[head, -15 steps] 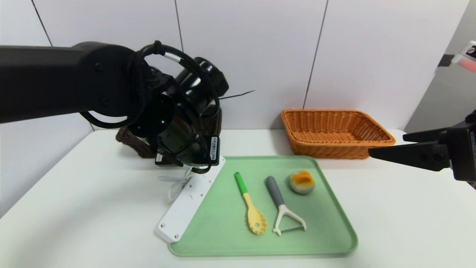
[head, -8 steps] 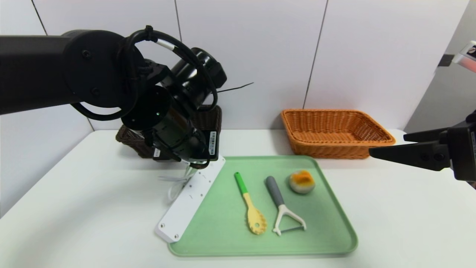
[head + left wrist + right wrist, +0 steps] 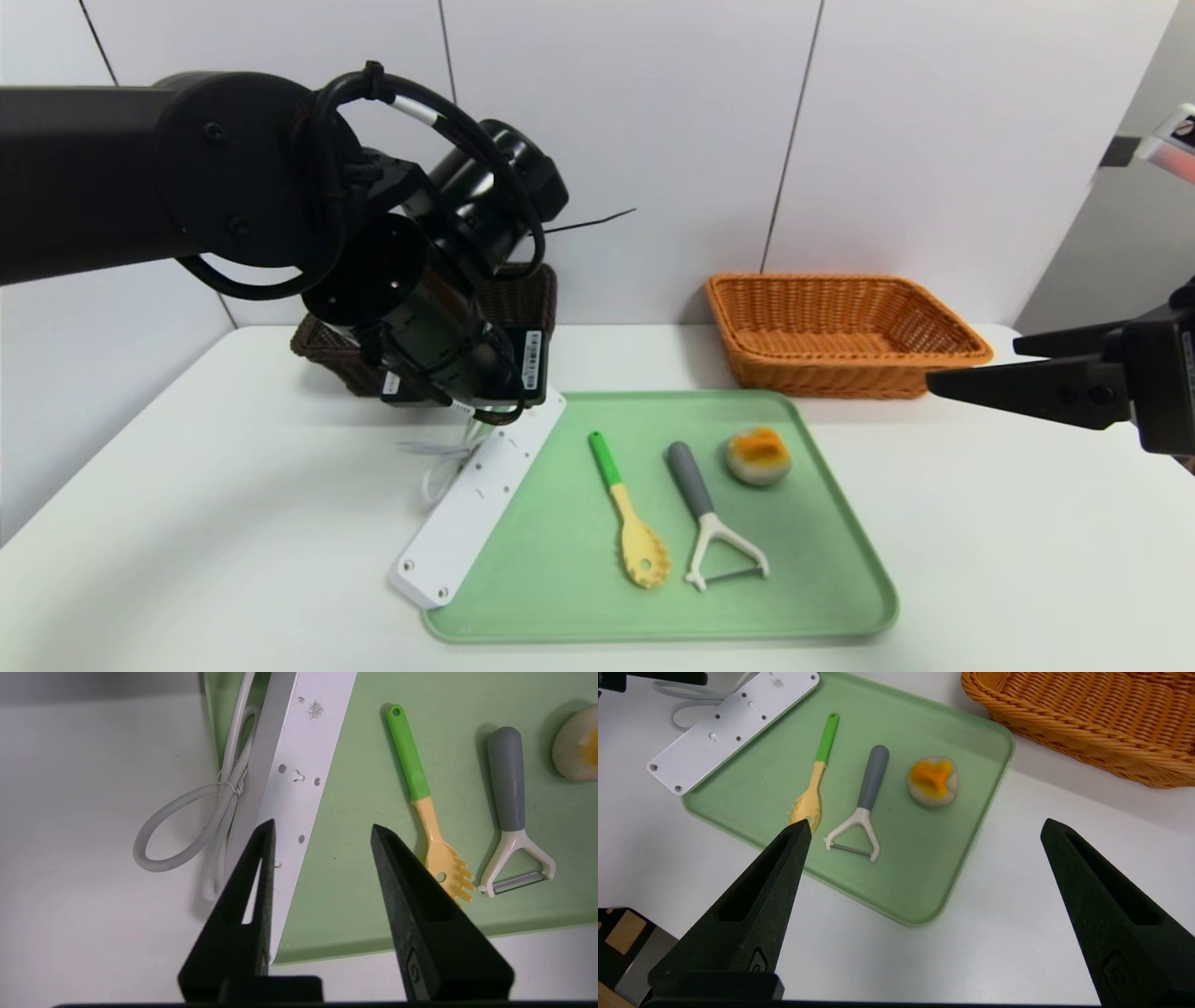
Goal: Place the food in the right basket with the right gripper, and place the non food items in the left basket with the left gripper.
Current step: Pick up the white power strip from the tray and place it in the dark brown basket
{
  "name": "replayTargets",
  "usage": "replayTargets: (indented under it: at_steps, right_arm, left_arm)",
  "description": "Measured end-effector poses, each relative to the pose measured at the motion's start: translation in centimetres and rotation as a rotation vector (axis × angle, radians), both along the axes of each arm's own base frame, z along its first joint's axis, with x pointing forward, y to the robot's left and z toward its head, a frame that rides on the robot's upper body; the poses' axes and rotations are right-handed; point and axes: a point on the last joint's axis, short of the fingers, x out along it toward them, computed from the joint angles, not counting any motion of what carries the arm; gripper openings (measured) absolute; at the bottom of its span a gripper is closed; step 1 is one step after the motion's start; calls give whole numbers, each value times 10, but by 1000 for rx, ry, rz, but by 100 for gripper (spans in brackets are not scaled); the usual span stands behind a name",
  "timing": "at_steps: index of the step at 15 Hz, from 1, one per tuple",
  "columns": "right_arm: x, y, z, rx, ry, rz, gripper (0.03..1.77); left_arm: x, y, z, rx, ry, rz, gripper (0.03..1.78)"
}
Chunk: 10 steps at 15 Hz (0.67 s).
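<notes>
A green tray (image 3: 560, 569) holds a green-and-yellow pasta spoon (image 3: 627, 513), a grey-handled peeler (image 3: 709, 518) and a round white-and-orange piece of food (image 3: 758, 455). A white power strip (image 3: 467, 523) lies across the tray's left edge, underside up, its cord (image 3: 177, 812) looped on the table. My left gripper (image 3: 321, 825) hovers open over the strip, holding nothing. At the table's right edge my right gripper (image 3: 971, 364) waits wide open and empty. The left basket (image 3: 518, 299) is dark brown and mostly hidden behind my left arm. The right basket (image 3: 822, 378) is orange wicker.
The white table (image 3: 187, 523) runs wide on both sides of the tray. A white panelled wall stands close behind both baskets. My left arm (image 3: 187, 177) reaches in high from the left, above the table's back left.
My left wrist has risen a little, above the power strip's far end. The strip, the tray items and my right arm have not moved.
</notes>
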Motion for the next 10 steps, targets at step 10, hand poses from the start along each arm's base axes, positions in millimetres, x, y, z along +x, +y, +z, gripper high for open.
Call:
replayTargets:
  at_steps: [10]
  right_arm:
    - [-1,0,-4,17,20,-2,170]
  left_arm:
    - [9,18,-5,46,41,41,145]
